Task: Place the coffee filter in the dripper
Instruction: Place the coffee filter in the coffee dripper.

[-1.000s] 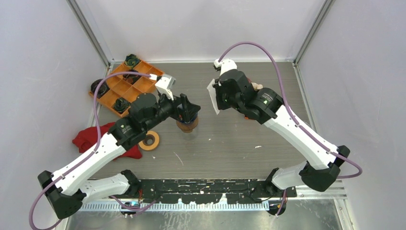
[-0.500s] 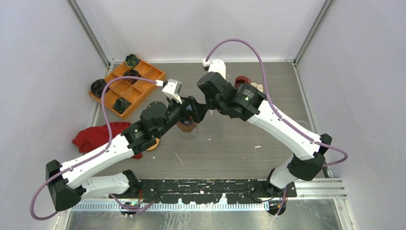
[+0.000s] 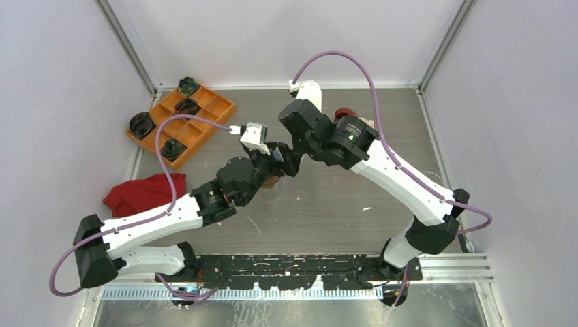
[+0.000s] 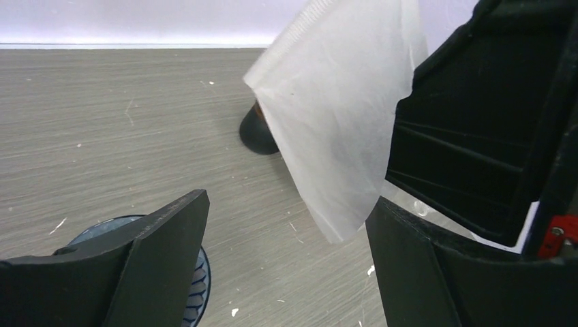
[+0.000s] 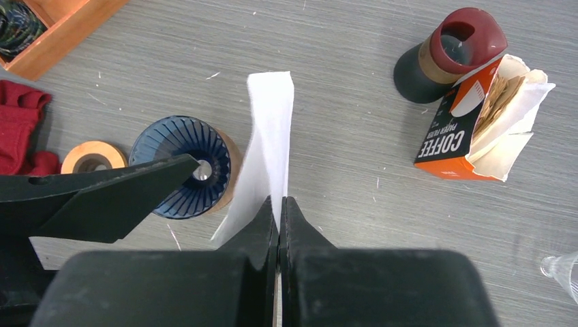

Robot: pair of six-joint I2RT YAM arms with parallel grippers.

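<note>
White paper unseen in top view, arms nose to nose mid-frame. Left wrist: coffee filter (image 4: 337,116) upper right, beyond wide-spread left gripper (image 4: 286,204); dripper (image 4: 202,289) lower left. Right wrist: right gripper (image 5: 279,204) clamped on coffee filter (image 5: 267,146), long axis up-frame; dripper (image 5: 178,163) just left of it.

Wht arms (image 3: 409,184), purple cables (image 3: 337,53), blk grippers (image 5: 279,203)

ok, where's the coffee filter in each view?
Top external: not visible, hidden where the two wrists meet.
Left wrist: coffee filter, upper centre, white sheet hanging down.
Right wrist: centre, edge-on, pinched in the right pincer.
Shared landmark: dripper, bottom left in left wrist, left of the filter in right wrist, brown sliver under the left arm from above.
</note>
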